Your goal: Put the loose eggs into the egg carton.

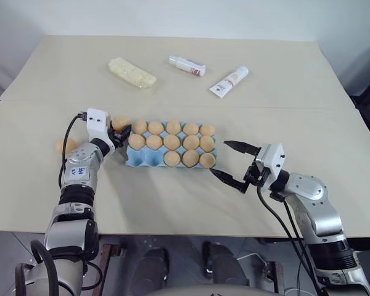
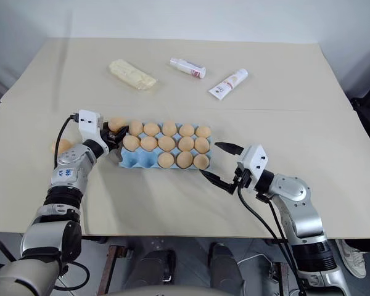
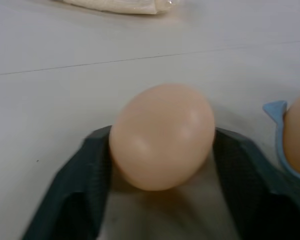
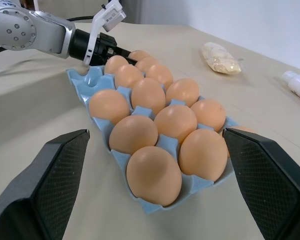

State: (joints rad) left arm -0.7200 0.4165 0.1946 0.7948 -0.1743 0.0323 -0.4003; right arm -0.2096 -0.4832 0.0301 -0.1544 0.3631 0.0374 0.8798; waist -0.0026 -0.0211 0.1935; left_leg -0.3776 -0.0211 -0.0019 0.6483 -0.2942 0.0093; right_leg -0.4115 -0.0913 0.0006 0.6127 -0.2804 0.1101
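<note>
The left gripper [image 1: 119,132] is closing on a smooth tan-orange egg [image 3: 161,136] beside the light blue moulded egg carton [image 1: 142,160]; the right gripper [image 1: 234,164] stands wide apart, empty. Both are over a beige tabletop [image 1: 172,203] before a white wall [image 1: 172,15].

Tan-orange eggs [image 1: 172,142], light blue carton [image 1: 139,160], pale yellow packet [image 1: 132,73]

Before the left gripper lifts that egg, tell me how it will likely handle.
The egg is smooth and rounded between the left gripper fingers, so it could slip or pivot. Its thin shell probably cracks under a hard squeeze. If released on the flat table, it would likely roll.
</note>
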